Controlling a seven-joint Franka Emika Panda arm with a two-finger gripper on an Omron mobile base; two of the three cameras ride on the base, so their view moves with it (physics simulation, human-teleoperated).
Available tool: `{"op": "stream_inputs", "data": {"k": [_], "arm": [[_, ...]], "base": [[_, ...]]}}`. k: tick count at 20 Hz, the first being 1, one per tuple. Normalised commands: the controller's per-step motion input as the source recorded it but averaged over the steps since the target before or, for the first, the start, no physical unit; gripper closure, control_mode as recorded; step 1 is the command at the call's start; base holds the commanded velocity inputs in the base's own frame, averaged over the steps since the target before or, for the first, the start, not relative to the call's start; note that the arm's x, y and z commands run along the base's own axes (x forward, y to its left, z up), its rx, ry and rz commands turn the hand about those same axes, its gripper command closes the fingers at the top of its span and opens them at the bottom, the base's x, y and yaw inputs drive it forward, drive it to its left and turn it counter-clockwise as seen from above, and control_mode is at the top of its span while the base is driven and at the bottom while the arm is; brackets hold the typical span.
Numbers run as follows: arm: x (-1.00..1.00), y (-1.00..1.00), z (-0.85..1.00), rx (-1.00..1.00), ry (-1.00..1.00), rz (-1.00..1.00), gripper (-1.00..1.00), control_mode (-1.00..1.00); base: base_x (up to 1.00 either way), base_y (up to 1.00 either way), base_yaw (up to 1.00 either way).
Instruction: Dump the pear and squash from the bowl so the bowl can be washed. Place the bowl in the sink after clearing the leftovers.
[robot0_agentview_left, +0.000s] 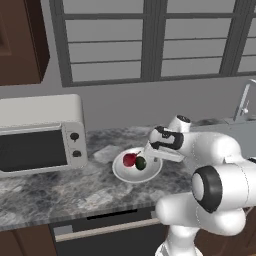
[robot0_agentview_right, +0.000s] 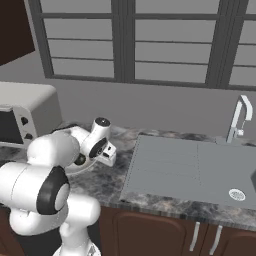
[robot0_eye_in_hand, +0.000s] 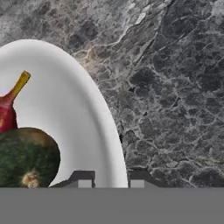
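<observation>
The tool (robot0_eye_in_hand: 111, 179) sits low at the bowl's (robot0_agentview_left: 150, 176) right edge. In the hand view its two dark fingertips (robot0_eye_in_hand: 83, 178) stand one on each side of the white rim, a narrow gap between them. I cannot tell whether they press on the rim or only straddle it, so whether the tool has hold of the bowl is not clear. In the left base view the tool (robot0_agentview_left: 148, 151) reaches in over the bowl from the right.

The surface (robot0_agentview_left: 45, 190) is dark marbled stone and runs the width of the scene. Set into it on the right is the sink (robot0_agentview_right: 200, 172), a grey recessed basin with a ribbed flat board on its near side and a round drain (robot0_agentview_right: 237, 194) toward its right end. A curved silver tap (robot0_agentview_right: 240, 117) rises behind it. The sink is well apart from the bowl, with the arm between them.

A white microwave (robot0_agentview_left: 40, 132) stands on the surface at the left, near the bowl but not touching it.

The bowl rests flat on the surface, between the microwave and the sink. Inside it the red pear (robot0_agentview_left: 129, 160) lies on the left, its stem pointing up and to the right, and the dark green squash (robot0_agentview_left: 141, 163) lies just beside it on the right, the two touching.
</observation>
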Motion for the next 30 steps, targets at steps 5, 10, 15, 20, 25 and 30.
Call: {"op": "stream_inputs", "data": {"k": [5, 10, 15, 20, 25, 30], "arm": [[-0.51, -0.22, 0.83, 0.12, -0.09, -0.12, 1.00, -1.00], [-0.68, -0.55, 0.94, 0.39, -0.05, -0.16, 1.00, -1.00], [-0.83, -0.39, 0.96, 0.48, -0.03, -0.08, 1.00, -1.00], [-0.52, -0.04, 0.18, 0.24, -0.06, 0.00, 1.00, -1.00], [-0.16, -0.06, 0.00, 0.14, -0.06, 0.00, 1.00, -1.00], [-0.01, 0.00, 0.00, 0.00, 0.00, 0.00, 1.00, 1.00]], "base": [[0.00, 0.00, 0.00], [0.00, 0.00, 0.00], [0.00, 0.00, 0.00], [0.00, 0.00, 0.00], [0.00, 0.00, 0.00], [-0.31, -0.29, 0.00]]}}
